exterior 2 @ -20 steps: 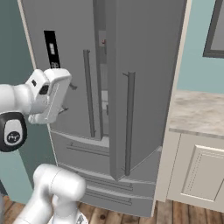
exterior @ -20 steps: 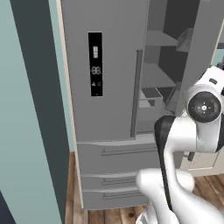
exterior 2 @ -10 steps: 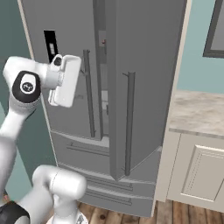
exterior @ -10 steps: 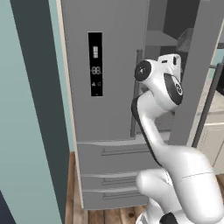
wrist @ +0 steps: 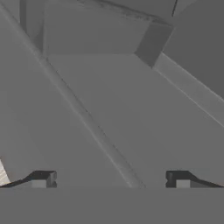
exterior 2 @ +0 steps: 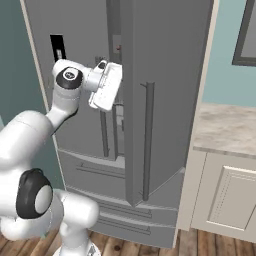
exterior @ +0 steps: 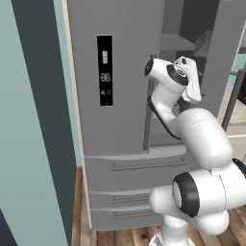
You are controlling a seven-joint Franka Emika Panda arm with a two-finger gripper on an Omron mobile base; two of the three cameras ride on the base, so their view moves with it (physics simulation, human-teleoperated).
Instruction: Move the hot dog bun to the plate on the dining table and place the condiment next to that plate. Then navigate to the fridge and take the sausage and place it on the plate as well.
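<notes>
Grey fridge (exterior: 125, 144) interior right ahead of wide-open, empty gripper (wrist: 109, 179).

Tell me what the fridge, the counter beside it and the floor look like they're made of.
The fridge: probably brushed or painted metal, going by its flat, even grey and matte sheen. The counter: a stone-like top, pale beige with faint marbling, over white painted panel cabinets. The floor: seemingly wood planks, brown with visible grain and seams.
</notes>
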